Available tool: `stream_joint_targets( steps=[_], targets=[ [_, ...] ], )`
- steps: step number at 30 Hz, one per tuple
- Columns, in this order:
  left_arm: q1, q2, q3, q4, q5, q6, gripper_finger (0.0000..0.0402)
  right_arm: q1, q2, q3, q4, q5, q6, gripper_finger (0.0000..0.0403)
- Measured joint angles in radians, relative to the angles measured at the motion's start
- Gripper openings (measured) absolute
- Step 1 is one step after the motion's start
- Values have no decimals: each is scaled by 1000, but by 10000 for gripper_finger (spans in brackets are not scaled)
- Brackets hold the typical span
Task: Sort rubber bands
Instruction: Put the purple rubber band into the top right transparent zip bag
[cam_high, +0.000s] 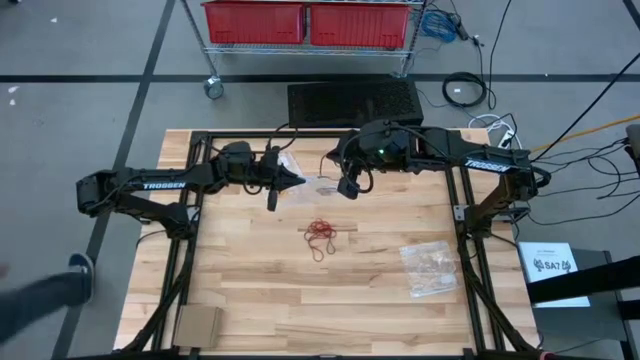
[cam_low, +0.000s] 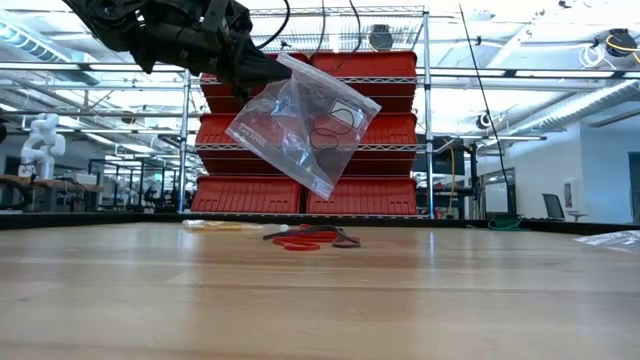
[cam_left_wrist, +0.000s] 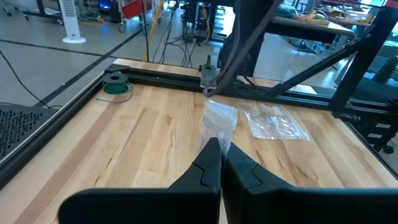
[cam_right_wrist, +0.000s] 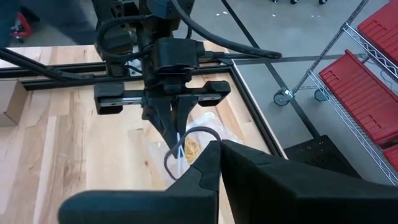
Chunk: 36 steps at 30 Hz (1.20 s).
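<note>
My left gripper (cam_high: 288, 180) is shut on a clear plastic bag (cam_low: 300, 125) and holds it in the air over the far middle of the table. Dark bands (cam_low: 335, 125) show inside the bag. My right gripper (cam_high: 348, 188) hovers just right of the bag, its fingers shut (cam_right_wrist: 219, 146). A dark rubber loop (cam_right_wrist: 180, 155) lies right at their tips. A pile of red rubber bands (cam_high: 322, 235) rests on the table nearer than both grippers. My left gripper pinches the bag's top edge at one corner (cam_low: 283, 68) between its two fingers, coming level from the table's left. The bag hangs tilted below the fingers, lifted clear of the table. My right gripper's tips are next to the dark loop; whether they touch it I cannot tell.
A second clear bag (cam_high: 430, 268) lies flat on the table's right near part. A cardboard box (cam_high: 197, 325) sits at the near left corner. A green roll (cam_left_wrist: 116, 86) lies by the frame rail. A person's leg and shoe (cam_high: 80, 275) are left of the table.
</note>
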Motion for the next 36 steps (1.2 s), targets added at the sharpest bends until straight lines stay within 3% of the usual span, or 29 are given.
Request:
stream_joint_targets(
  steps=[15,24,36],
  targets=[
    [0,0,0,3,6,0,0,-3,77,1,-27,-2,16,0],
    [0,0,0,4,14,0,0,-3,131,0,-117,52,24,0],
    [-1,0,0,6,14,0,0,0,234,0,-144,-36,46,0]
  ],
)
